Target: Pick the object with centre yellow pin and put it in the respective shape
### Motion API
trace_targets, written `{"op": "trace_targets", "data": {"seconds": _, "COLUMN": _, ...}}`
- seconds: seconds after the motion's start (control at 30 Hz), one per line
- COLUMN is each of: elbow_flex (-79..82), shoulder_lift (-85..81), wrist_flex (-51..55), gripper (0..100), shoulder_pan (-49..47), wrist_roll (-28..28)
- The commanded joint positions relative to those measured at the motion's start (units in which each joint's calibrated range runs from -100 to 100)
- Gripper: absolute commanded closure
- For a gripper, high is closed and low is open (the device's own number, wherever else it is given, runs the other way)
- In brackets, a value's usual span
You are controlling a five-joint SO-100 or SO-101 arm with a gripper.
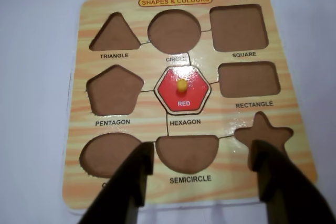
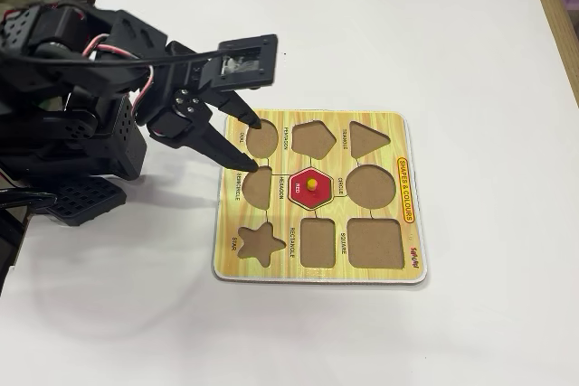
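A red hexagon piece [image 1: 183, 91] with a yellow pin [image 1: 181, 84] sits seated in the hexagon slot at the middle of the wooden shape board [image 1: 157, 114]; it also shows in the fixed view [image 2: 310, 185]. My gripper [image 1: 202, 156] is open and empty. Its two dark fingers [image 1: 136, 169] hang over the board's near edge, on either side of the semicircle slot [image 1: 187, 152]. In the fixed view the gripper [image 2: 252, 145] hovers above the board's left side, apart from the hexagon.
The board [image 2: 398, 128] lies on a white table. Its other slots (triangle, circle, square, pentagon, rectangle, oval, semicircle, star) are empty. The arm's black base [image 2: 72, 133] stands left of the board.
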Motion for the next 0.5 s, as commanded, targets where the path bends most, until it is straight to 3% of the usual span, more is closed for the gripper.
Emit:
{"op": "trace_targets", "data": {"seconds": 0.0, "elbow_flex": 6.03, "shoulder_lift": -7.66, "wrist_flex": -0.85, "gripper": 79, "shoulder_pan": 0.64, "wrist_roll": -1.14}}
{"op": "trace_targets", "data": {"seconds": 0.27, "elbow_flex": 16.64, "shoulder_lift": -6.66, "wrist_flex": 0.27, "gripper": 79, "shoulder_pan": 0.83, "wrist_roll": -1.46}}
{"op": "trace_targets", "data": {"seconds": 0.47, "elbow_flex": 16.64, "shoulder_lift": -6.66, "wrist_flex": 7.96, "gripper": 79, "shoulder_pan": 1.22, "wrist_roll": -1.51}}
